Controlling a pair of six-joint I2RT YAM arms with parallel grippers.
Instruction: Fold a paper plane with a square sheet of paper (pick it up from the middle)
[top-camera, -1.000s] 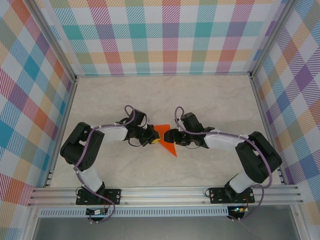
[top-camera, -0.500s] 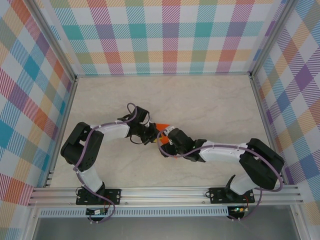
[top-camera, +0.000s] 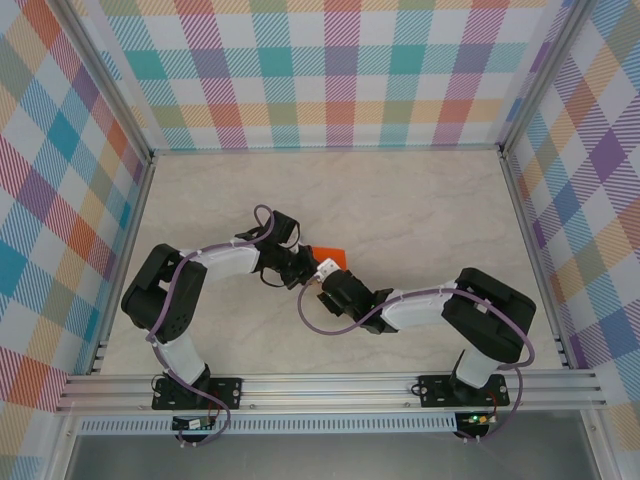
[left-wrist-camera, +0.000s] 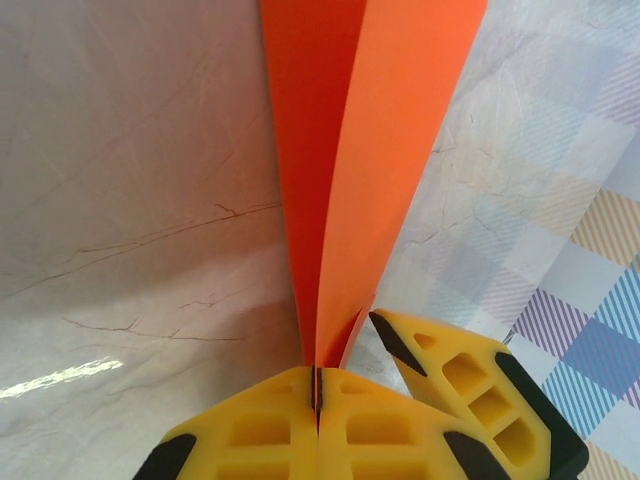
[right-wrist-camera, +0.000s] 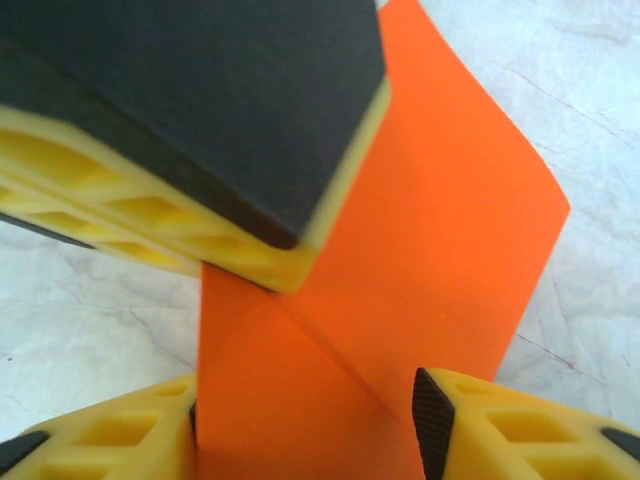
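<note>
Left claw, seen from above, sits near the middle of the desk, pinched shut on the orange paper. A small patch of the paper shows just beyond its fingertips. The right claw lies just beside it on the near side, almost touching. A second ago the right arm reached in straight from the right, and a larger orange triangle pointed toward the near edge between the two claws. Now the right forearm comes in from the lower right, its elbow has swung inward, and most of the paper is covered. The left arm has barely shifted.

From the left wrist, the left claw has its two yellow fingers pressed together on the paper. The sheet runs away from them in two leaves, one darker and one lighter, over the pale marbled desk. One yellow finger of the right claw stands close against the paper's base.

From the right wrist, the right claw stands about half-wide, one finger on each side of the creased paper. Whether they press it I cannot tell. A black-padded finger of the left claw lies on the paper at the upper left.
</note>
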